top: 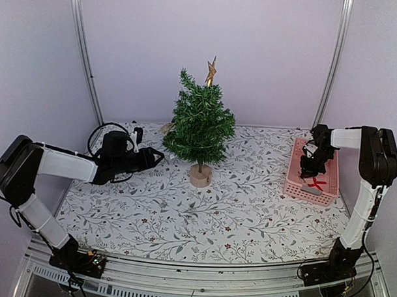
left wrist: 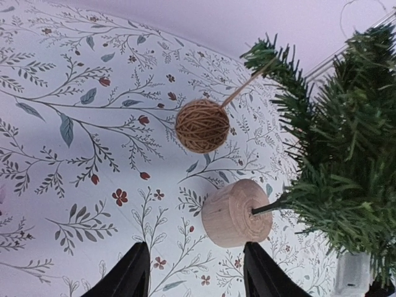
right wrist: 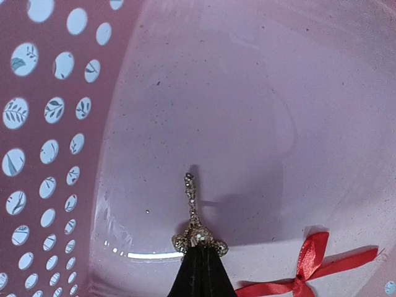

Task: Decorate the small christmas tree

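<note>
The small christmas tree (top: pixel 199 126) stands mid-table on a round wooden base (top: pixel 201 176) with a gold star (top: pixel 211 71) on its tip. In the left wrist view its branches (left wrist: pixel 346 142) carry a hanging twine ball (left wrist: pixel 202 126), just above the base (left wrist: pixel 238 213). My left gripper (left wrist: pixel 196 247) is open and empty, with its tips just short of the base; from above it sits left of the tree (top: pixel 158 157). My right gripper (right wrist: pixel 199 247) reaches down into the pink basket (top: pixel 295 181) and is shut right at a small glittery ornament (right wrist: pixel 193 210).
A red ribbon bow (right wrist: pixel 309 266) lies on the basket floor right of the right fingers, and shows from above too (top: pixel 316 183). The basket's perforated wall (right wrist: pixel 37 154) rises close on the left. A black cable (top: pixel 98 132) loops behind the left arm.
</note>
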You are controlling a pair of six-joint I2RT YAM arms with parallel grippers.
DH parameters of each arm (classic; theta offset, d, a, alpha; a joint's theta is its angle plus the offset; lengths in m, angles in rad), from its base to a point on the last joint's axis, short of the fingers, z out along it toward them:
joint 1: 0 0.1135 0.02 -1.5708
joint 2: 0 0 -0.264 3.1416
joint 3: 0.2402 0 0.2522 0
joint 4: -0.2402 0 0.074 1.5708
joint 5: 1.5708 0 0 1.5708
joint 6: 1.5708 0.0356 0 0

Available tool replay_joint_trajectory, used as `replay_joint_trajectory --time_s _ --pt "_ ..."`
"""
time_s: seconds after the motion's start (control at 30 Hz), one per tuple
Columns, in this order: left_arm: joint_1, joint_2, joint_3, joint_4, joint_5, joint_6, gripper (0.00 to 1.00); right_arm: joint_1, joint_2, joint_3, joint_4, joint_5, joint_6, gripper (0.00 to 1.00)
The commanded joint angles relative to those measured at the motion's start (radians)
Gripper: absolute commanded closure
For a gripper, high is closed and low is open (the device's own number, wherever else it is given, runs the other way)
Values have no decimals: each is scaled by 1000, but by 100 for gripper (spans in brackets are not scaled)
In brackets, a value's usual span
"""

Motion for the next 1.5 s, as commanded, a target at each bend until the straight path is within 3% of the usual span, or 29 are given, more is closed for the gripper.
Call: replay_joint_trajectory --time_s 0.0,0.33,0.63,0.83,1.0,1.47 --pt "11 -68 17 -11 -30 58 46 -3 -30 -2 -3 17 20 99" --pt "-28 -298 2 -57 -147 321 43 -3 -194 35 -45 -159 114 100" --pt "-305 -435 20 -61 -263 793 44 68 -372 30 33 -499 360 100" --pt "-529 -320 130 -97 -357 1000 45 196 -426 -33 132 -637 559 100" --pt "-641 -166 237 -71 -371 1150 47 288 -471 -133 256 -695 743 100" --pt "-705 120 425 -1 -152 1226 61 416 -617 -346 376 -706 1309 100"
